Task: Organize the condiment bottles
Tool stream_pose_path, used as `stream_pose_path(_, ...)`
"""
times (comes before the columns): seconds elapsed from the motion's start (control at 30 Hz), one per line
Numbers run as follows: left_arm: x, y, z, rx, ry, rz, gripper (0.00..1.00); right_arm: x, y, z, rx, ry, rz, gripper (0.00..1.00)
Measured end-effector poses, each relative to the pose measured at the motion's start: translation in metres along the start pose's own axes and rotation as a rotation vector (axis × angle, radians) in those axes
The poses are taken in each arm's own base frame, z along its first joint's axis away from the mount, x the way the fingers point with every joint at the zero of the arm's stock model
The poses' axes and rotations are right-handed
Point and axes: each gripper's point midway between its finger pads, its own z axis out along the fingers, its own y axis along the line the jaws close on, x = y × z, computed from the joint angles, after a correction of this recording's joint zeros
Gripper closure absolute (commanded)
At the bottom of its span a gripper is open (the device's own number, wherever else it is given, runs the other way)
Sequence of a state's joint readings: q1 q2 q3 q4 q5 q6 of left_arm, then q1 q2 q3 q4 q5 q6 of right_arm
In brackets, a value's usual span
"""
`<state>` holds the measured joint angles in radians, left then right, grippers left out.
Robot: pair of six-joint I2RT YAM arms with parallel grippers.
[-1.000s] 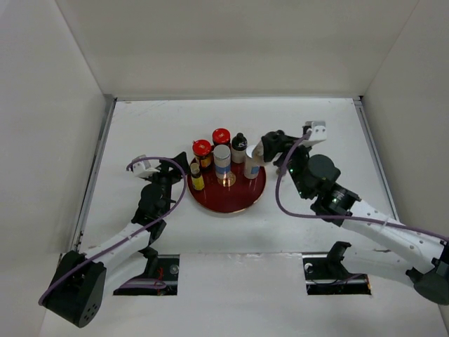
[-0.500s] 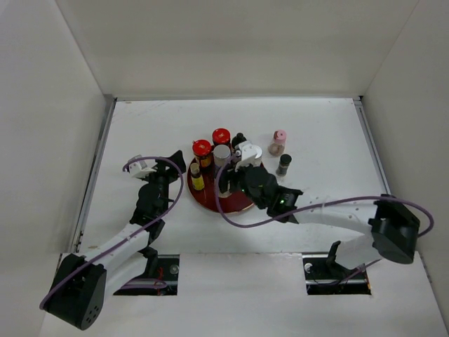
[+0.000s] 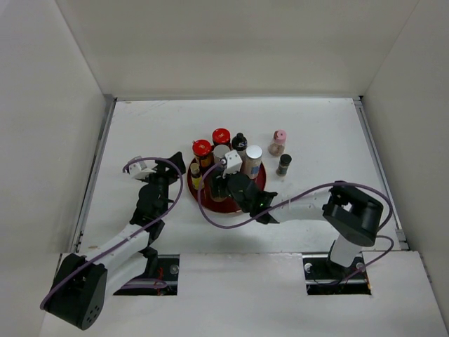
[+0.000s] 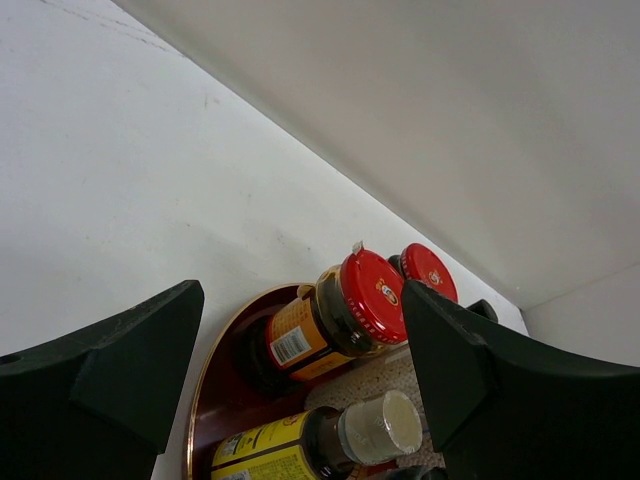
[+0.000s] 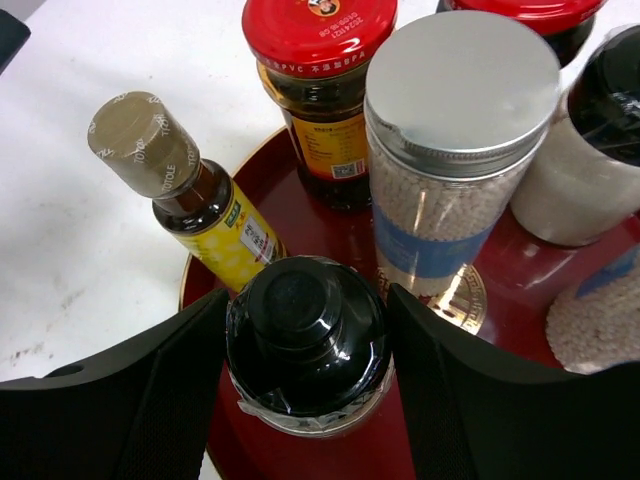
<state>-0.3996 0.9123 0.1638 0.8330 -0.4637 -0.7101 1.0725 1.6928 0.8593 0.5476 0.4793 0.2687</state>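
one black-capped bottle (image 5: pixel 307 345) is pinched between the fingers of the right claw (image 5: pixel 306 305), over the near-left part of the dark red tray (image 5: pixel 335 240). whether its base rests there i cannot tell. the step looks like setting it down, so i would lower it straight and upright, then part the fingers only a little. the slim yellow-labelled bottle (image 5: pixel 190 195) is just beside one finger and the silver-lidded jar (image 5: pixel 455 150) is just behind. then lift out vertically. the left claw (image 4: pixel 300 310) is spread wide and empty, facing the tray's left edge.

by my count, seven stand on the tray, two of them red-lidded jars (image 5: pixel 318 70). two more stand on the white surface (image 3: pixel 330 126) to the right: a pink-capped bottle (image 3: pixel 279 140) and a small dark one (image 3: pixel 284 164). that makes nine bottles and one tray.
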Motion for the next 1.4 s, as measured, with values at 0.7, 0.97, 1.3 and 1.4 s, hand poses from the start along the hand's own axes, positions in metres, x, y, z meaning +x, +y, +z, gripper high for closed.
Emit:
stream_pose_path(0.7, 0.003, 0.001, 0.0, -0.002, 0.01, 0.004, 0.36, -0.159, -0.129, -0.083, 0.243, -0.401, 0.244, 0.58)
stream_pose_path(0.97, 0.006, -0.001, -0.001, 0.004, 0.019, 0.004, 0.35, -0.071, -0.25, -0.076, 0.624, -0.157, 0.25, 0.21)
stream_pose_path(1.3, 0.008, 0.0, -0.001, 0.002, 0.023, 0.006, 0.35, -0.001, -0.263, -0.057, 0.666, 0.082, 0.209, 0.34)
stream_pose_path(1.4, 0.01, 0.001, 0.0, -0.003, 0.031, 0.011, 0.35, 0.002, -0.262, -0.053, 0.661, 0.091, 0.214, 0.42)
